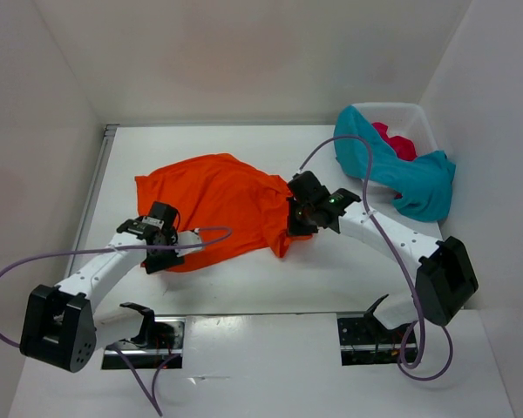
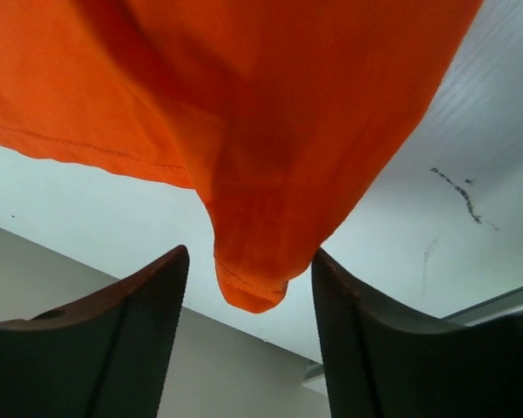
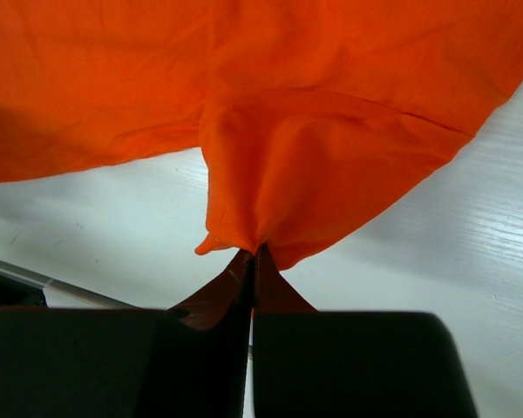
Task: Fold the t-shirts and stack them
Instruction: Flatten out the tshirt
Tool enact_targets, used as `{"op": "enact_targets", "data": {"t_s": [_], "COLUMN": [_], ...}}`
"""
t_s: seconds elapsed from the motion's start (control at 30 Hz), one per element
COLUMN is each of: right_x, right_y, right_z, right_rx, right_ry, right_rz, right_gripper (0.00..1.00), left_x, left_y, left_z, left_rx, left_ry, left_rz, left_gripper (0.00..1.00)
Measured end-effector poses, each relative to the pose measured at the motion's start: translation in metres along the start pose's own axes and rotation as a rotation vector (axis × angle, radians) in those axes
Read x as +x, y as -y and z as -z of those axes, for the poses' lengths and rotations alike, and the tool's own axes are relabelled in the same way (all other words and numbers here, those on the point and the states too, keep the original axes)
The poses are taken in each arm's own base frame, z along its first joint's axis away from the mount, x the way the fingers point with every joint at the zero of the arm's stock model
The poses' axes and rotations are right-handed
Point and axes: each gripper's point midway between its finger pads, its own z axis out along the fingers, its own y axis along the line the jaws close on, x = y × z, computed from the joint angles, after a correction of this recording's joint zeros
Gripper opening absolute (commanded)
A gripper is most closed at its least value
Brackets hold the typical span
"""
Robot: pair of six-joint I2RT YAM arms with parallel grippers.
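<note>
The orange t-shirt [image 1: 218, 207] lies spread and rumpled on the white table, mid-left. My left gripper [image 1: 157, 252] is open at its near-left edge; in the left wrist view [image 2: 248, 279] a hemmed corner of the orange shirt [image 2: 253, 174] hangs between the parted fingers [image 2: 131, 340], untouched. My right gripper [image 1: 295, 225] is shut on the shirt's near-right edge; the right wrist view [image 3: 255, 254] shows the orange cloth [image 3: 314, 157] pinched at the fingertips. The teal t-shirt [image 1: 401, 174] drapes over the basket's front, the pink-red t-shirt [image 1: 394, 139] lies inside.
The white mesh basket [image 1: 418, 117] stands at the back right corner. White walls close in the table at the back and sides. Purple cables [image 1: 349, 144] loop from both arms over the table.
</note>
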Motion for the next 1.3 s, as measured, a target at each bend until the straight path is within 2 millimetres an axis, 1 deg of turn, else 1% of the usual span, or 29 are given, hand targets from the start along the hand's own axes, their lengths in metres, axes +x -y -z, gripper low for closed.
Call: {"op": "enact_targets", "data": {"t_s": [0.03,0.13,0.23,0.27,0.33,0.37,0.4,0.43,0.53,0.57,0.73,0.77,0.83,0.87,0.9,0.93,0.97,1.0,1.03,1.07,1.1,1.13,1.17,1.2,1.23,1.27,1.3], "right_x": [0.000,-0.001,-0.002,-0.003,-0.003,-0.003,-0.004,-0.004,-0.006,-0.006,-0.014,-0.017,-0.029,-0.044,-0.065,-0.097,-0.149,-0.195,-0.245,-0.286,-0.325,-0.354,-0.377,-0.401,-0.419,-0.432,-0.434], "right_y": [0.000,-0.001,0.001,0.001,0.002,0.003,0.003,0.003,0.006,0.007,0.019,0.022,0.032,0.037,0.040,0.046,0.043,0.042,0.044,0.047,0.050,0.050,0.048,0.044,0.038,0.029,0.020], "right_z": [0.000,0.000,0.000,0.000,-0.001,-0.001,-0.001,-0.001,-0.001,-0.001,-0.001,0.000,0.001,0.003,0.005,0.008,0.011,0.011,0.012,0.017,0.025,0.036,0.055,0.085,0.126,0.175,0.218], "right_rx": [-0.001,-0.003,0.004,0.006,0.011,0.013,0.015,0.016,0.024,0.025,0.045,0.048,0.054,0.058,0.064,0.090,0.087,0.092,0.114,0.133,0.138,0.127,0.109,0.091,0.065,0.031,-0.002], "right_ry": [0.001,0.006,0.011,0.012,0.015,0.017,0.018,0.019,0.024,0.026,0.035,0.036,0.041,0.046,0.066,0.074,0.147,0.222,0.305,0.387,0.474,0.547,0.623,0.720,0.835,0.954,1.044], "right_rz": [0.000,0.001,0.008,0.010,0.012,0.012,0.012,0.012,0.014,0.017,0.016,0.012,-0.001,-0.016,-0.032,-0.052,-0.059,-0.059,-0.056,-0.059,-0.076,-0.092,-0.103,-0.104,-0.100,-0.094,-0.087], "right_gripper": [0.00,0.00,0.00,0.00,0.00,0.00,0.00,0.00,0.00,0.00,0.00,0.00,0.00,0.00,0.00,0.00,0.00,0.00,0.00,0.00,0.00,0.00,0.00,0.00,0.00,0.00,0.00], "left_x": [0.003,0.012,0.021,0.023,0.025,0.027,0.028,0.030,0.030,0.029,0.020,0.018,0.015,0.014,0.010,0.005,-0.003,-0.015,-0.031,-0.042,-0.052,-0.057,-0.059,-0.057,-0.051,-0.046,-0.044], "left_y": [0.001,0.005,0.010,0.009,0.007,0.006,0.006,0.005,0.002,0.001,-0.007,-0.010,-0.024,-0.037,-0.053,-0.074,-0.102,-0.137,-0.184,-0.224,-0.268,-0.309,-0.340,-0.360,-0.369,-0.370,-0.366], "left_z": [-0.002,-0.007,-0.009,-0.009,-0.008,-0.008,-0.009,-0.009,-0.010,-0.010,-0.007,-0.006,-0.003,0.000,0.002,0.006,0.014,0.025,0.044,0.067,0.102,0.144,0.190,0.238,0.280,0.318,0.350], "left_rx": [-0.002,-0.001,0.008,0.006,-0.005,-0.007,-0.007,-0.004,0.001,0.002,-0.015,-0.025,-0.071,-0.104,-0.141,-0.180,-0.219,-0.280,-0.368,-0.451,-0.553,-0.677,-0.796,-0.904,-0.996,-1.071,-1.126], "left_ry": [-0.016,-0.059,-0.101,-0.110,-0.121,-0.127,-0.132,-0.141,-0.149,-0.145,-0.117,-0.111,-0.097,-0.099,-0.097,-0.094,-0.090,-0.058,0.009,0.076,0.164,0.268,0.373,0.471,0.546,0.614,0.675], "left_rz": [-0.001,-0.007,-0.014,-0.015,-0.010,-0.007,0.000,0.001,0.019,0.025,0.078,0.091,0.135,0.155,0.173,0.198,0.229,0.276,0.349,0.415,0.486,0.552,0.606,0.643,0.662,0.673,0.675], "left_gripper": [0.64,0.69,0.69,0.67,0.52,0.43,0.32,0.18,0.03,0.00,0.00,0.00,0.00,0.00,0.00,0.00,0.00,0.00,0.00,0.00,0.00,0.00,0.00,0.00,0.00,0.00,0.00]}}
